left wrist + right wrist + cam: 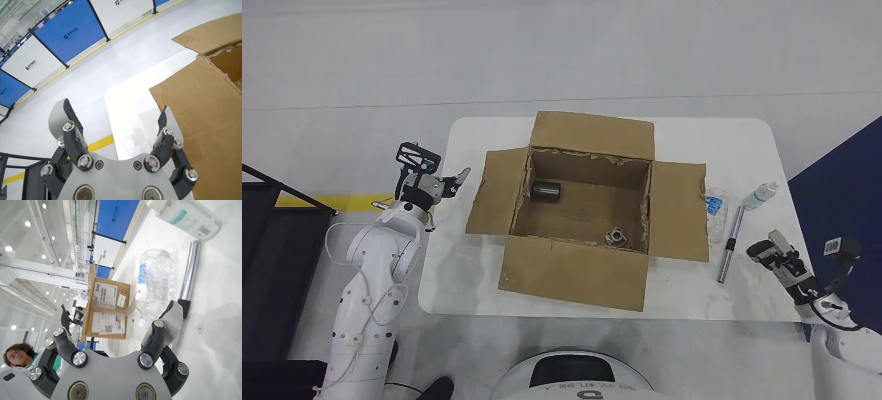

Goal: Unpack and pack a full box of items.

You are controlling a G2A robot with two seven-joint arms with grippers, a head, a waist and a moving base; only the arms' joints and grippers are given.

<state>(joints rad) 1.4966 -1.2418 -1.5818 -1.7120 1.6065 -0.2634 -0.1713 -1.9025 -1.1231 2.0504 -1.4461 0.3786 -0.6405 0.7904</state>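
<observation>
An open cardboard box (pixel 587 205) stands mid-table with all flaps spread; inside lie a dark cylinder (pixel 546 189) and a small metal ring part (pixel 616 236). To the box's right lie a clear plastic bottle (pixel 716 203), a white bottle (pixel 760 194) and a metal rod (pixel 729 243); the right wrist view shows the clear bottle (pixel 155 279), the rod (pixel 190 273) and the white bottle (pixel 187 218). My left gripper (pixel 453 181) (pixel 115 111) hangs open beside the box's left flap (pixel 196 106). My right gripper (pixel 770 251) (pixel 119 311) is open and empty just right of the rod.
The white table (pixel 467 260) ends close to both grippers. A dark rack (pixel 267 215) stands on the floor to the left. Blue and white partition panels (pixel 62 37) line the room behind. The box's front flap (pixel 575 275) covers the near table strip.
</observation>
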